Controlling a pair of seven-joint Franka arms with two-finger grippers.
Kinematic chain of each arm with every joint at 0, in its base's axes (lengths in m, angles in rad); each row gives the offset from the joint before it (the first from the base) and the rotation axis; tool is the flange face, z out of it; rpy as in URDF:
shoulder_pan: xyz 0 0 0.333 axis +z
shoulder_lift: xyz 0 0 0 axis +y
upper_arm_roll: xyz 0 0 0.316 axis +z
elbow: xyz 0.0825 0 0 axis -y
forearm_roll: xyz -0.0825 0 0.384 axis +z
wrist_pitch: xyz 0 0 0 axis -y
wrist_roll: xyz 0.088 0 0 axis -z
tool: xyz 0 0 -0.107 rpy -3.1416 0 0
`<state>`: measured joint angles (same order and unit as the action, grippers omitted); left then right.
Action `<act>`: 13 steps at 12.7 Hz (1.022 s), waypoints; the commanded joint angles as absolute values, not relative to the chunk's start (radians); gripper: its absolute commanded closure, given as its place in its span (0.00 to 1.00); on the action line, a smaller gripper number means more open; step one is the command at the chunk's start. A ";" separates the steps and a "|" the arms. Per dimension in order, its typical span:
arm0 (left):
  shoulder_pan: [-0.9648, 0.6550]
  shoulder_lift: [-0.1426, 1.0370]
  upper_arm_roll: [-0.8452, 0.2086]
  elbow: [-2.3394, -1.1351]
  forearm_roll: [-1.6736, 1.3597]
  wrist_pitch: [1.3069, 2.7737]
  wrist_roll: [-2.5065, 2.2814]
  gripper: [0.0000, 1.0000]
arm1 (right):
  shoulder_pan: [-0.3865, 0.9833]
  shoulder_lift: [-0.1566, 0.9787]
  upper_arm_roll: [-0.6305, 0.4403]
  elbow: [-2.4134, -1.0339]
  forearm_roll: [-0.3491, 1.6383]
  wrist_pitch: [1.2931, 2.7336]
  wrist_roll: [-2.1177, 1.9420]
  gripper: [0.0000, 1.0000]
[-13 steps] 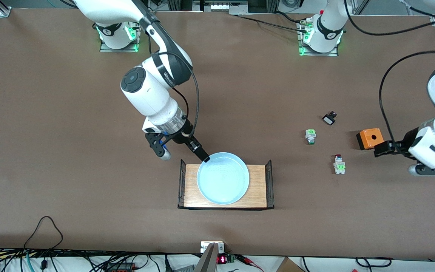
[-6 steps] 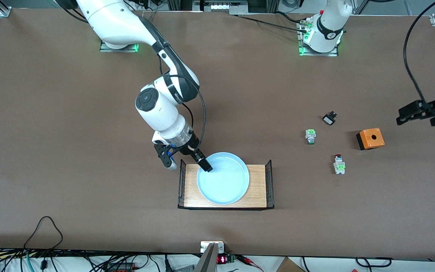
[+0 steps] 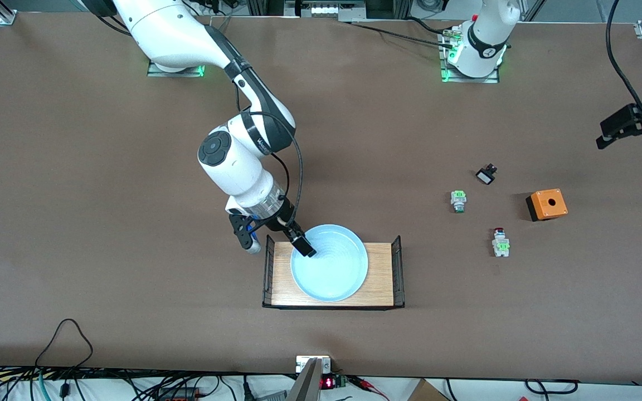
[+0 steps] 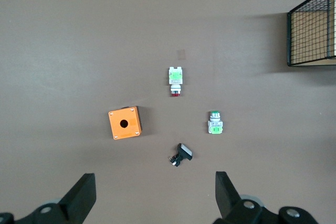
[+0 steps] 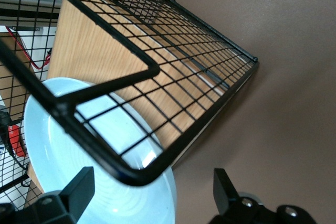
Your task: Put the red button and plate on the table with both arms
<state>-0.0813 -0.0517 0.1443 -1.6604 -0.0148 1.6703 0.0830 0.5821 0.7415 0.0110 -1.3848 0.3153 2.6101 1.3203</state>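
Observation:
The light blue plate (image 3: 329, 268) lies on a small wooden tray (image 3: 381, 278) mid-table; it also shows in the right wrist view (image 5: 100, 182). My right gripper (image 3: 273, 238) is open and straddles the plate's rim and the tray's wire end; one finger (image 3: 304, 245) is over the plate's inside. In its own view the right gripper (image 5: 152, 178) holds nothing. The red button (image 3: 500, 243) lies on the brown table (image 3: 131, 223) toward the left arm's end, also in the left wrist view (image 4: 175, 79). My left gripper (image 3: 630, 138) is open and empty, high over the table's edge (image 4: 153, 182).
An orange box with a hole (image 3: 546, 204) (image 4: 125, 123), a green-and-white switch without a red cap (image 3: 458, 200) (image 4: 215, 123) and a small black switch (image 3: 486, 175) (image 4: 181, 155) lie near the red button. The tray has black wire ends (image 5: 131, 66).
My right gripper came down to the plate's rim, one finger now inside it. My left arm rose and swung away from the orange box toward the table's edge.

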 commanded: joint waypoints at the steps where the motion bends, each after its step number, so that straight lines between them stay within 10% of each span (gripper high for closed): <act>1: -0.075 -0.164 0.106 -1.825 0.012 1.752 0.051 0.00 | 0.592 0.739 0.002 -1.374 0.339 2.600 1.331 0.01; 13: -0.074 -0.097 0.107 -1.669 0.031 1.620 0.037 0.00 | 0.591 0.710 -0.002 -1.376 0.337 2.539 1.345 0.23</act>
<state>-0.0811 -0.1114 0.1145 -1.7028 0.0016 1.6472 0.0479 0.5824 0.7257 0.0084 -1.3743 0.3173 2.5634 1.3369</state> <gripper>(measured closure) 0.000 0.159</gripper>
